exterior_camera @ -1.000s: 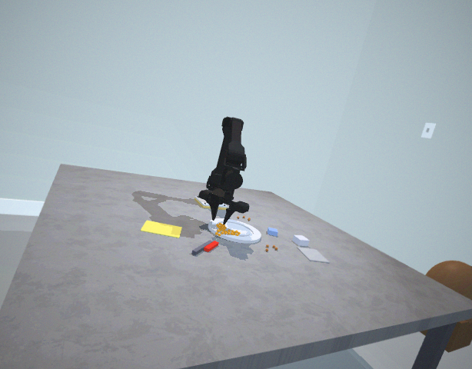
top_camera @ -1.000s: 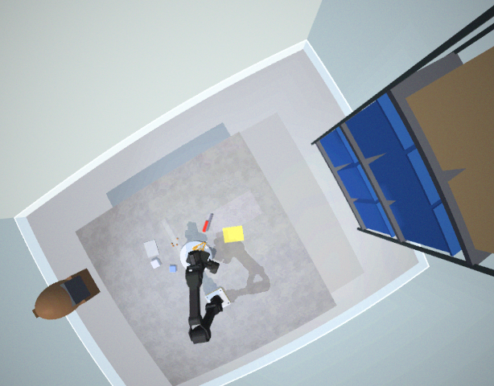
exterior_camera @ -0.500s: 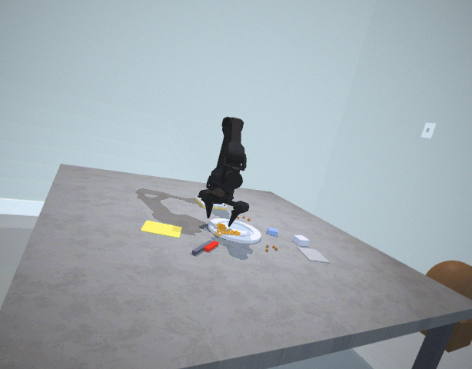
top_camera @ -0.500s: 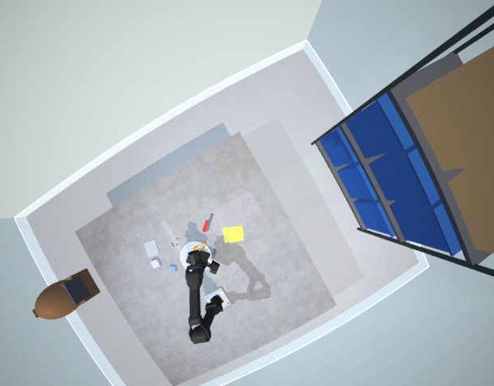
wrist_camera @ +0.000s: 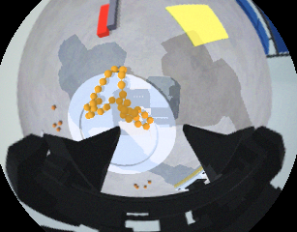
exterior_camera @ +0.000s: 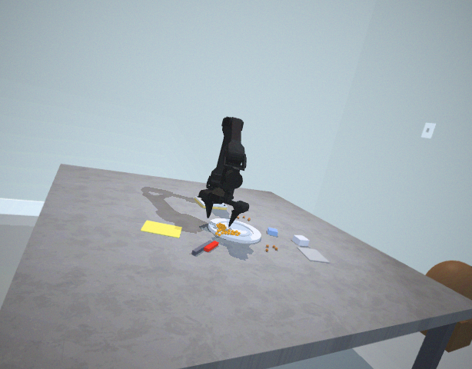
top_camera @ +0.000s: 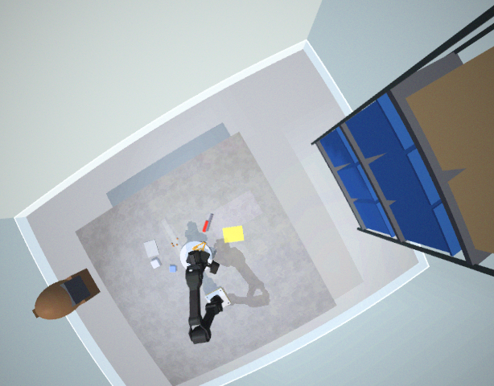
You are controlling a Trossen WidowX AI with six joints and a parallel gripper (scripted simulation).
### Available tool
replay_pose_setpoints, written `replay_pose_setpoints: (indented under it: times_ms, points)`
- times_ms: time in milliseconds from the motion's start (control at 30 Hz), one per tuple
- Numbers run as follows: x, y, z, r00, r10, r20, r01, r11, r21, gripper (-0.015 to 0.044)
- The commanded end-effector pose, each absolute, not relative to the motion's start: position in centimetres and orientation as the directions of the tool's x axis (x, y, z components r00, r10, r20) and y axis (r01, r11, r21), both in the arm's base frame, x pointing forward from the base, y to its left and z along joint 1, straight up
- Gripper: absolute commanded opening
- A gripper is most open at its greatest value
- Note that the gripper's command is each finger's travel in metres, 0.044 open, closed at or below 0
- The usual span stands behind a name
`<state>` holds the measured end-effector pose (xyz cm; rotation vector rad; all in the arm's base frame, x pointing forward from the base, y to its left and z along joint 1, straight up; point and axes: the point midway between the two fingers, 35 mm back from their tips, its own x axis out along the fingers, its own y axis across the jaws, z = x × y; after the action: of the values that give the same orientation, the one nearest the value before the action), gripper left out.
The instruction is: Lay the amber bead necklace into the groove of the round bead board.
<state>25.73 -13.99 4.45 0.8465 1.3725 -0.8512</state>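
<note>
Gripper (top_camera: 200,258) (exterior_camera: 219,221) (wrist_camera: 152,128), qty 1: black, pointing down above bd., fingers spread wide, nothing betw. them. Carried on black arm (top_camera: 194,299) (exterior_camera: 232,138), bent over table (top_camera: 147,332) (exterior_camera: 148,297).

Amber bead necklace (top_camera: 199,246) (exterior_camera: 221,227) (wrist_camera: 121,85), qty 1: mostly on bd., off to one side. Bunched nr. middle of its length, w/ a narrow loop reaching bd.'s outer edge; crossing the groove rather than following it round. Not laid in circ.

Round bead board (top_camera: 183,254) (exterior_camera: 254,239) (wrist_camera: 166,130), qty 1: white, flat on table, w/ ring groove.

Loose beads, sm., orange-brown: one grp. (top_camera: 172,244) (exterior_camera: 267,246) (wrist_camera: 59,126) beside bd., apart from it; another grp. (exterior_camera: 249,219) (wrist_camera: 136,186) on arm's side of bd.

Red-and-grey stick (top_camera: 205,226) (exterior_camera: 211,246) (wrist_camera: 103,20), qty 1: lying nr. bd., not touching.

Yellow sheet (top_camera: 232,233) (exterior_camera: 161,229) (wrist_camera: 198,24), qty 1: flat, apart from bd.

Blue block (top_camera: 172,268) (exterior_camera: 272,231), qty 1: sm., nr. bd. White block (top_camera: 155,262) (exterior_camera: 300,241), qty 1: farther out, just beside flat grey square (top_camera: 151,248) (exterior_camera: 314,254).

White item w/ yellow edge (top_camera: 224,293) (exterior_camera: 219,207) (wrist_camera: 189,177), qty 1: by arm's base, partly hidden; type unclear.
</note>
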Motion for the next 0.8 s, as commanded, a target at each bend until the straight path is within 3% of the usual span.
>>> replay_pose_setpoints:
  times_ms: [0,400,767]
  points:
    - [25.8,-14.0,4.5,0.022,-0.014,-1.0,0.887,0.461,0.013,0.044]
    - [31.7,-17.3,8.0,0.027,-0.017,-0.999,0.876,0.482,0.015,0.0125]
    - [31.7,-17.3,7.3,0.033,-0.022,-0.999,0.877,0.479,0.018,0.012]
